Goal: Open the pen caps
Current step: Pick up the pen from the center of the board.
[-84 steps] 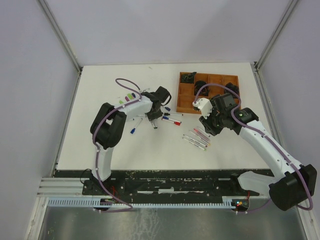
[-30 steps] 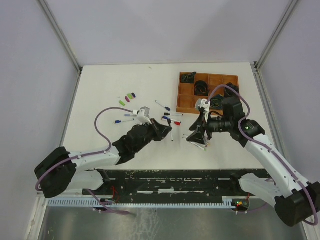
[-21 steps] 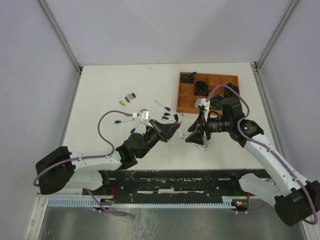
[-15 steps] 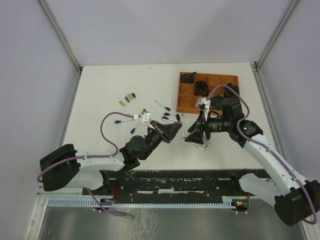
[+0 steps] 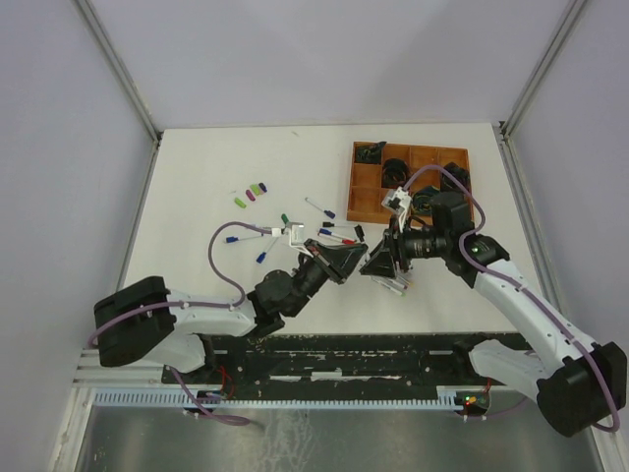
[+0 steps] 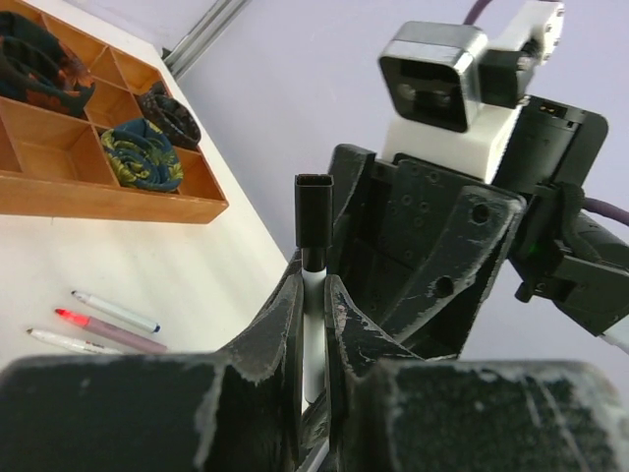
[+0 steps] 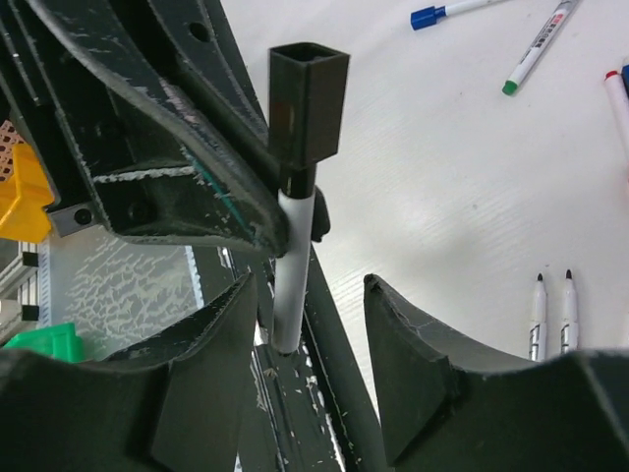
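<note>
One pen [image 7: 293, 258] with a white barrel is being pinched by the left gripper [image 6: 313, 324], whose two jaws are being pressed against the barrel from both sides. The black square cap [image 7: 308, 103] is being carried on the far end of this pen, beyond the fingertips. The right gripper [image 7: 313, 295] is being held just opposite the left one, above the white table [image 5: 197, 256]. Its jaws are being kept spread and the barrel is standing in the gap between them; whether either finger is touching it cannot be told.

Several other pens [image 7: 539, 307] are lying on the table. Dark print is being shown on the green-tipped pen [image 7: 536, 49], but it is too small to be read. A few loose caps [image 5: 251, 194] are lying close together, to the left. Dark rolled items [image 6: 142, 157] are being kept in the brown tray [image 6: 108, 205].
</note>
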You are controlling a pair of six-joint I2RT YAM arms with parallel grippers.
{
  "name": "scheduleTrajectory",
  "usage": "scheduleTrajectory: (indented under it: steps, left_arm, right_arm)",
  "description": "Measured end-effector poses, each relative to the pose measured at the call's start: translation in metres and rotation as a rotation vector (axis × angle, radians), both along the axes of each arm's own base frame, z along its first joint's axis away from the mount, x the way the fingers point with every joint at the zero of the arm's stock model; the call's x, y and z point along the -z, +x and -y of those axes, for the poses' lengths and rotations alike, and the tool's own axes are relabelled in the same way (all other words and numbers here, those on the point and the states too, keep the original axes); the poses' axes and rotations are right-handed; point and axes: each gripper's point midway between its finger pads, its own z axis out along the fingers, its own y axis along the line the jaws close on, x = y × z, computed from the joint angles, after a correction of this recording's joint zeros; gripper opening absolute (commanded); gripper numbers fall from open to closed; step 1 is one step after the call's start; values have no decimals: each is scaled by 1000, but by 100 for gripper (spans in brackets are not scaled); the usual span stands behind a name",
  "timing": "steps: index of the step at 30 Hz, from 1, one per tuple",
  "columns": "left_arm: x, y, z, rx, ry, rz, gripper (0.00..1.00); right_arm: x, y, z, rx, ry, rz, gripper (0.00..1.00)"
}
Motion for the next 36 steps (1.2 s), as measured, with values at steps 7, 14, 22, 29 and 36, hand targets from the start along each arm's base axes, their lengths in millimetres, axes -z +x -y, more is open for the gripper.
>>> scheduleTrajectory:
  steps: [7, 14, 22, 29, 36]
  left_arm:
    - [0, -3, 10, 14, -6, 4, 3]
    - [6, -3, 15, 14, 6, 14, 3]
    - [6, -2, 14, 2, 16, 24, 33]
    - [11, 2, 7, -34, 31, 12, 75]
    - [6, -4, -14, -41, 73, 3, 89]
  right_arm:
    - [0, 1, -1, 11, 11, -41, 38]
    - [-1, 2, 0, 19, 26, -75, 21]
    - [1, 2, 0, 12, 28, -91, 1]
    - [-2, 2, 3, 8, 23, -74, 1]
    - [-14, -4, 7, -36, 7, 18, 1]
